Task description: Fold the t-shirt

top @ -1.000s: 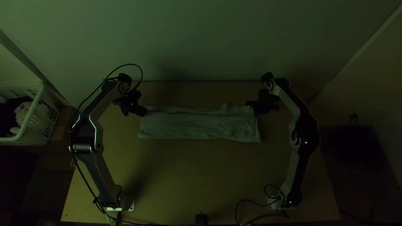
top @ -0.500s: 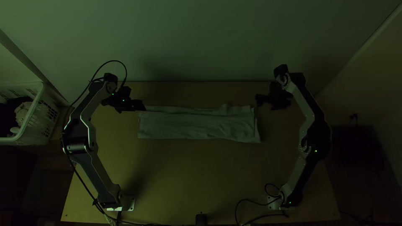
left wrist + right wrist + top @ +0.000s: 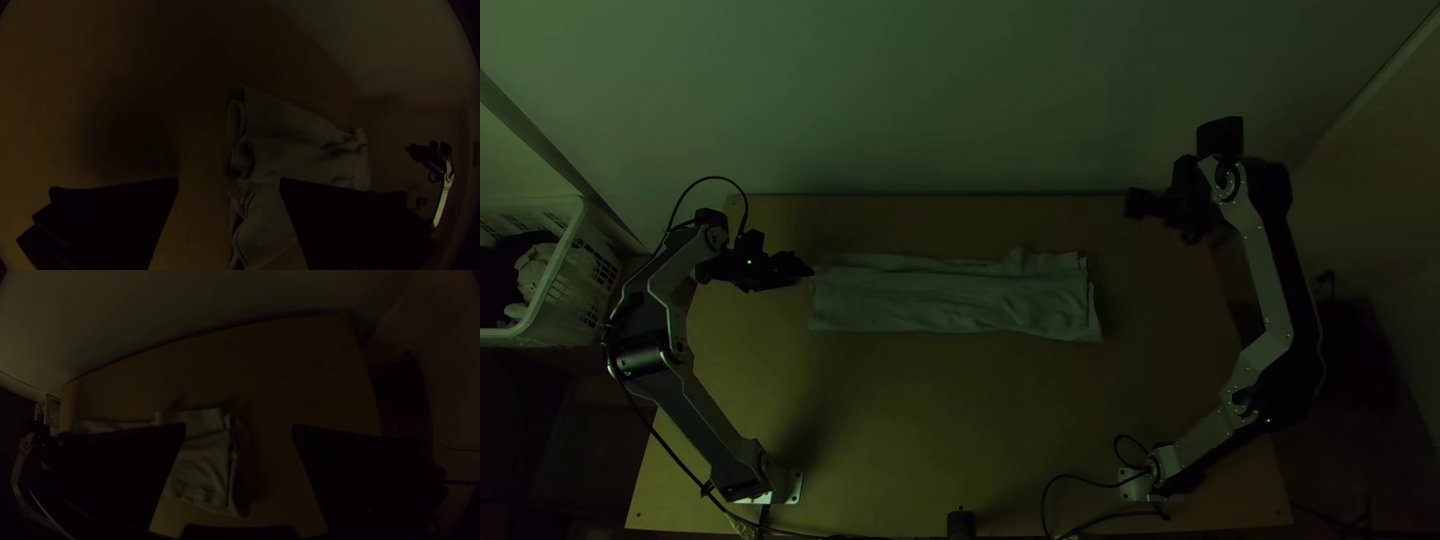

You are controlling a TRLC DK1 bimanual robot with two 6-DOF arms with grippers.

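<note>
T-shirt [image 3: 955, 297]: pale, rumpled cloth, long folded strip, toward 12 o'clock on smooth wooden table [image 3: 950, 420]. Left gripper [image 3: 806, 268] near its 9 o'clock end, right gripper [image 3: 1132, 203] at 2; both wide open, empty.

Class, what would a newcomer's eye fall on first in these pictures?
First, the pale t-shirt, folded into a long strip lying crosswise on the wooden table. Then the two dark, open pincers: the left pincer close by one end of the strip, the right pincer farther off beyond the other.
</note>
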